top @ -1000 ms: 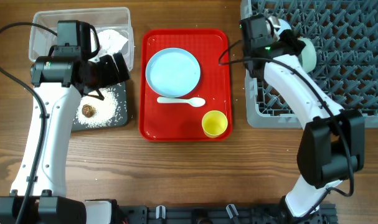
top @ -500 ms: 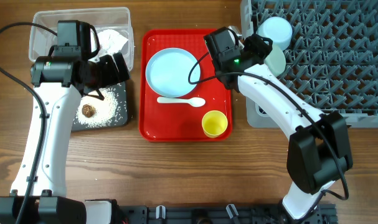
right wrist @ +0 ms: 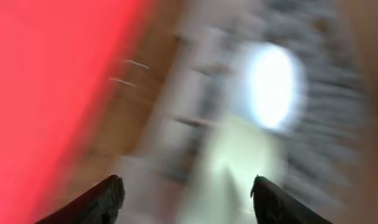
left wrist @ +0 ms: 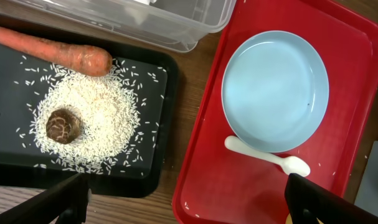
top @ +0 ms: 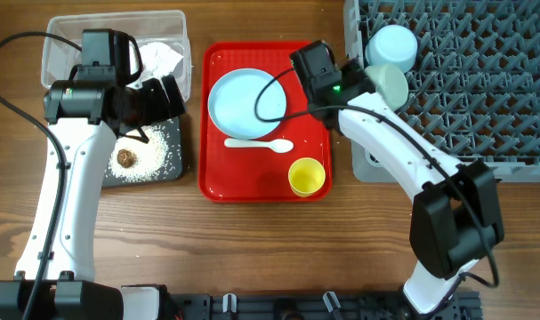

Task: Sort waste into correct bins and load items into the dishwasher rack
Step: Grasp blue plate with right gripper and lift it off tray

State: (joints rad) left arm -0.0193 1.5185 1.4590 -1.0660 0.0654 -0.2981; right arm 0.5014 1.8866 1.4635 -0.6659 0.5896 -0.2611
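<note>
My left gripper (left wrist: 189, 208) hangs open over the upper right corner of the black tray (left wrist: 152, 130). The black tray holds a carrot (left wrist: 51, 53), rice (left wrist: 95, 112) and a brown lump (left wrist: 63, 124). A crumpled napkin (top: 163, 59) lies in the clear tub (top: 69, 40). On the red tray are the pale blue plate (top: 245, 100), white spoon (top: 259, 144) and yellow cup (top: 306, 176). Two bowls (top: 392, 43) (top: 391, 83) rest in the grey rack (top: 483, 80). My right gripper (top: 362, 78) is open at the rack's left edge, just left of the nearer bowl (right wrist: 238, 168); its wrist view is blurred.
The red tray (top: 218, 178) lies between the black tray (top: 163, 169) and the rack. The left arm reaches over the tub and black tray. The right arm arches from the front edge up to the rack's left corner. Bare wooden table (top: 252, 249) lies in front.
The right gripper has opened and swung left from inside the rack to its left edge, leaving a bowl behind in the rack. The left arm has not moved.
</note>
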